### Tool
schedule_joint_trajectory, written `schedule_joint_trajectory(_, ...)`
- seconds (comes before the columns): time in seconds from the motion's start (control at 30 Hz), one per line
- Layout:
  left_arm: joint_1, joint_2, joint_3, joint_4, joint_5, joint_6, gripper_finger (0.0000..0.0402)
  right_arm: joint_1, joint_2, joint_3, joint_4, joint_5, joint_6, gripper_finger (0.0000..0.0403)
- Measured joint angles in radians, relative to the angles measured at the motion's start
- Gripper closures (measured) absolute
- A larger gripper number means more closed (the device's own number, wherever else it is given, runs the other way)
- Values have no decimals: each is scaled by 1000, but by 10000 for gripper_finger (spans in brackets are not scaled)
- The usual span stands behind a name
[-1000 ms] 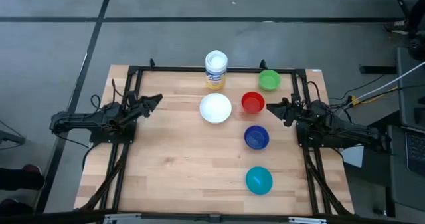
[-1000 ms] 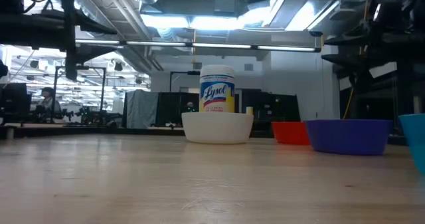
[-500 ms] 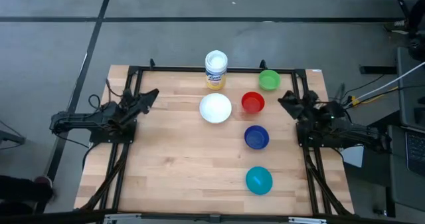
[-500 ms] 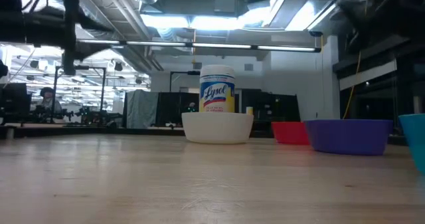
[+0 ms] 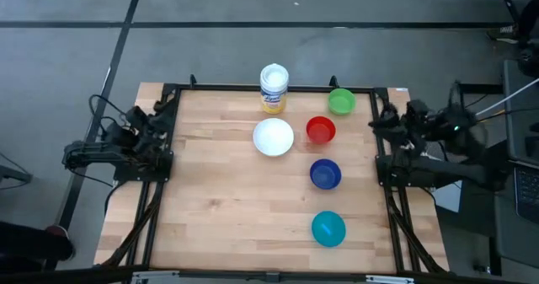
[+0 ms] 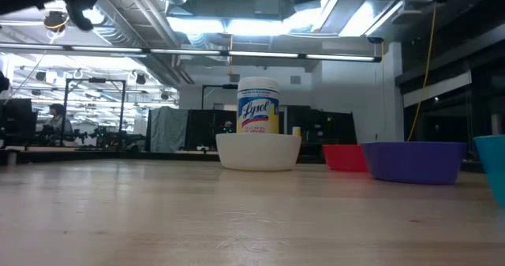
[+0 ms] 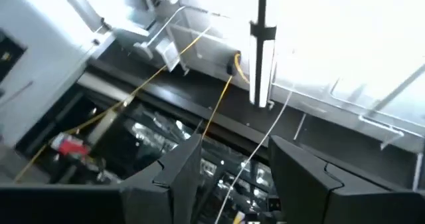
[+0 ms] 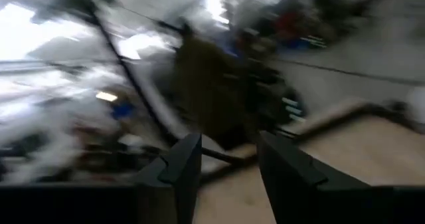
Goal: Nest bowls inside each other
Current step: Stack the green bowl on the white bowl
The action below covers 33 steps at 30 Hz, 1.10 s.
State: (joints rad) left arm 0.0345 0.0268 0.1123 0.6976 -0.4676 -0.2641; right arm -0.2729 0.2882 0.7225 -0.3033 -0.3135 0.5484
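Observation:
Five bowls rest on their bases on the wooden table, none inside another: white [image 5: 273, 137], red [image 5: 320, 131], green [image 5: 341, 101], dark blue [image 5: 325, 174] and teal [image 5: 328, 229]. The low view shows the white bowl [image 6: 259, 150], the red [image 6: 345, 157], the blue [image 6: 413, 162] and the teal bowl's edge [image 6: 494, 167]. My left gripper [image 5: 162, 109] is raised at the table's left edge, tipped upward, open and with nothing in it [image 7: 232, 181]. My right gripper [image 5: 381, 120] is raised at the right edge, open and holding nothing [image 8: 229, 171].
A cylindrical container with a white lid and yellow label [image 5: 274, 88] stands upright at the far edge, just behind the white bowl. A dark frame [image 5: 253, 88] runs along the table's far, left and right sides. Bare wood lies left of the bowls and near the front edge.
Both grippers have risen and drawn back from the bowls toward their own table edges. The left one has tipped upward; the right one has climbed more and rolled somewhat. Neither has touched a bowl, and the bowls have stayed in place.

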Motion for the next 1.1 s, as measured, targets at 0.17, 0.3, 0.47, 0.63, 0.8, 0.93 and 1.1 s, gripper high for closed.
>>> schedule_joint_trajectory(0.17, 0, 66, 111, -64, -6, 89, 231, 0, 258, 318, -564, 215, -160, 260)
schedule_joint_trajectory(0.3, 0, 165, 240, -165, -25, 133, 231, 0, 454, 437, -701, 199, -169, 269)
schedule_joint_trajectory(0.47, 0, 334, 456, -358, 20, 231, 231, 0, 634, 481, -791, 229, -188, 282)
schedule_joint_trajectory(0.63, 0, 500, 659, -475, 15, 348, 231, -7, 763, 480, -843, 404, -201, 293)
schedule_joint_trajectory(0.8, -4, 608, 814, -500, 50, 441, 231, -43, 854, 480, -842, 511, -266, 295)
schedule_joint_trajectory(0.93, -40, 669, 908, -487, 86, 520, 231, -127, 926, 480, -834, 545, -327, 288)
schedule_joint_trajectory(1.1, -70, 729, 992, -423, 74, 545, 231, -327, 1014, 480, -846, 386, -321, 283)
